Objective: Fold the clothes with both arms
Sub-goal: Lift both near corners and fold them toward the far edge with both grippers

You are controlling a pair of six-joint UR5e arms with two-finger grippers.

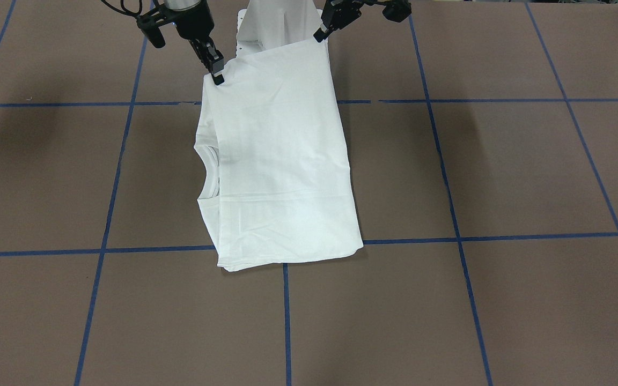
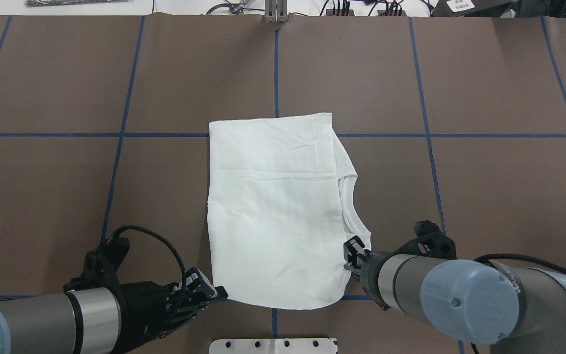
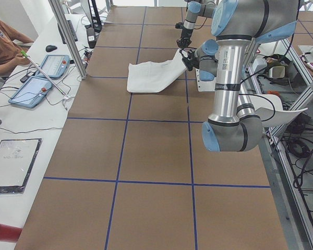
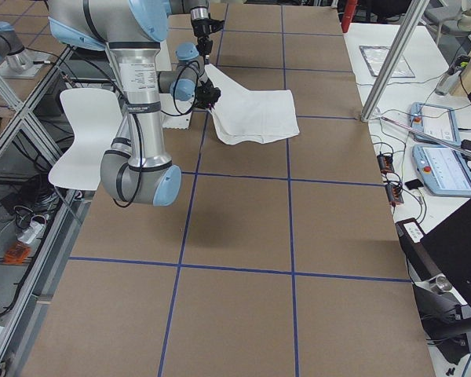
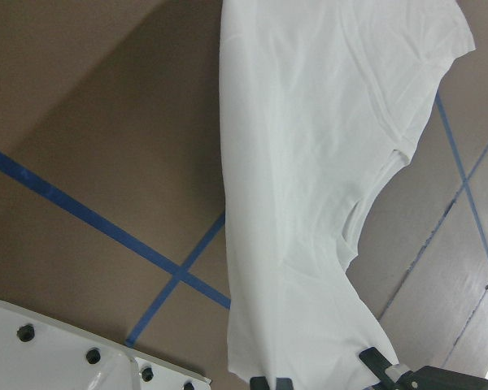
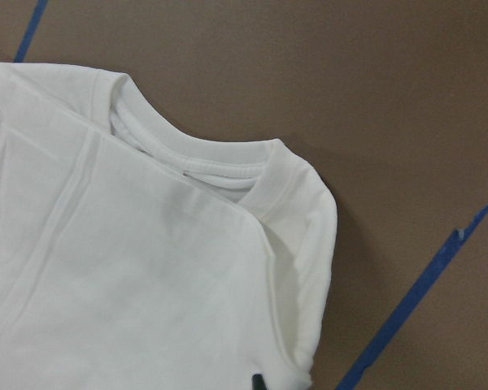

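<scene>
The shirt point(image 2: 273, 206) is lying folded into a tall rectangle at the middle of the bench point(image 2: 67, 73), across the blue tape lines point(image 2: 275, 69). Its edge nearest the robot is being held up off the bench at both corners.

In the overhead view, the corner at 7 o'clock of the shirt is being pinched by the left gripper point(image 2: 220, 294), its fingers pressed together on the cloth. The corner at 4 o'clock is being pinched in the same way by the right gripper point(image 2: 353, 251). The ribbed collar point(image 6: 220, 166) is showing at 3 o'clock of the shirt, partly tucked under the top layer.

From overhead, the right gripper's fingers are showing at the shirt's edge. In the wrist views only dark fingertips point(image 5: 270, 382) are being caught at the bottom edge. The sleeves cannot be made out within the fold. A white drilled plate point(image 2: 273, 345) is being cut off by the frame at 6 o'clock. A person point(image 3: 5, 41) at the side desk is being cropped by the left side view.
</scene>
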